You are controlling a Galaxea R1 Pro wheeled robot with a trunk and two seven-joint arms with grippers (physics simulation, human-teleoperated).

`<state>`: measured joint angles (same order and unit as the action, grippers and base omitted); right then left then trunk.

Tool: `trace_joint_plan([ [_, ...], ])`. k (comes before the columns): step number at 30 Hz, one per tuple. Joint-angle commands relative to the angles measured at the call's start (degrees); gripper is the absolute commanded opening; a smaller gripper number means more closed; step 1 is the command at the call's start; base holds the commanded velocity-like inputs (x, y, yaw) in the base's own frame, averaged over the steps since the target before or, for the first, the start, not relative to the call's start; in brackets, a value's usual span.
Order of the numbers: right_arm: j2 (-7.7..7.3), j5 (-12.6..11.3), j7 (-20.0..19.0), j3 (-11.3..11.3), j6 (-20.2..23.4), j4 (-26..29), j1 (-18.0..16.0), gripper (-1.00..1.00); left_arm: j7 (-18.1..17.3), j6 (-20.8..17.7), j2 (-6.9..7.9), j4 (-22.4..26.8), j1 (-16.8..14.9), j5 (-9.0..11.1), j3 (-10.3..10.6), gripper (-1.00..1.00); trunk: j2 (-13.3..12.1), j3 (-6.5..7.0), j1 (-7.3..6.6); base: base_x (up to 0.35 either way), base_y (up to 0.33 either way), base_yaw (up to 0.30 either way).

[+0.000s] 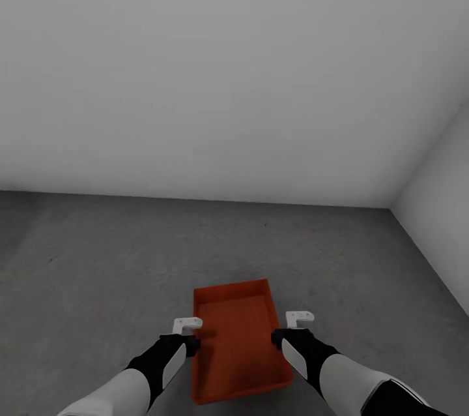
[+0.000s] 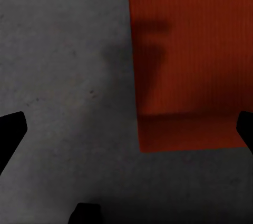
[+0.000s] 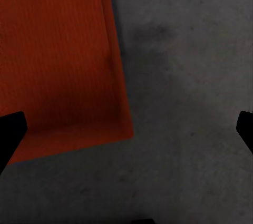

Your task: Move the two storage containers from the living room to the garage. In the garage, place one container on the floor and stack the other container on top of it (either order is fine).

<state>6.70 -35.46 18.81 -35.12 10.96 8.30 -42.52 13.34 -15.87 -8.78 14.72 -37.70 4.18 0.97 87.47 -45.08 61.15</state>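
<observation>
Left gripper (image 1: 193,332): hovers just beside the bin's left long wall; in the left wrist view its dark fingers (image 2: 11,129) stand at the frame's opposite edges, spread wide, nothing between them.
Right gripper (image 1: 293,328): mirrors it at the right long wall; fingers (image 3: 10,129) likewise spread and empty.
Storage container (image 1: 238,344): one orange-red bin, open side up, between the two grippers; it appears to rest flat on the floor (image 1: 98,259), slightly skewed to the wall line. Judged to be the base of the stack.
Reason for placement: it sits centred between the arms, as a two-sided carry would leave it.
Edges: both wrist views show a bin corner against bare concrete; whether the grippers touch the rim cannot be told.
Open room: concrete extends on all sides of the bin.
Far limit: pale wall (image 1: 228,77) ahead; side wall (image 1: 443,207) closes the right corner.
</observation>
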Motion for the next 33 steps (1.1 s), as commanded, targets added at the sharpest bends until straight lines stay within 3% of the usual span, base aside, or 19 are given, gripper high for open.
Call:
trace_joint_plan([
  [1, -0.02, -0.3, 0.3, -0.5, 0.4, 0.1, 0.0, 1.0, 0.3, -0.3, -0.01, 0.1, 0.0, 0.5, 0.1, 1.0, 0.0, -0.04, 0.0, 0.0, 0.0, 0.0],
  [5, -0.02, -0.3, 0.3, -0.5, 0.4, 0.1, 0.0, 1.0, 0.3, -0.3, -0.01, 0.1, 0.0, 0.5, 0.1, 1.0, 0.0, -0.04, 0.0, 0.0, 0.0, 0.0],
  [17, 0.06, -0.3, 0.3, -0.5, 0.4, 0.1, 0.0, 1.0, 0.3, -0.3, 0.01, 0.1, 0.0, 0.5, 0.0, 1.0, -4.8, 2.16, -2.64, 0.0, 0.0, 0.0],
  [30, 0.07, -0.3, 0.3, -0.5, 0.4, 0.1, 0.0, 1.0, 0.3, -0.3, 0.08, 0.1, 0.0, 0.5, 0.0, 1.0, -4.8, 3.24, -2.64, 0.0, 0.0, 0.0],
  [33, 0.07, -0.3, 0.3, -0.5, 0.4, 0.1, 0.0, 1.0, 0.3, -0.3, 0.08, 0.1, 0.0, 0.5, 0.0, 1.0, -6.0, 4.06, -3.3, 0.0, 0.0, 0.0],
])
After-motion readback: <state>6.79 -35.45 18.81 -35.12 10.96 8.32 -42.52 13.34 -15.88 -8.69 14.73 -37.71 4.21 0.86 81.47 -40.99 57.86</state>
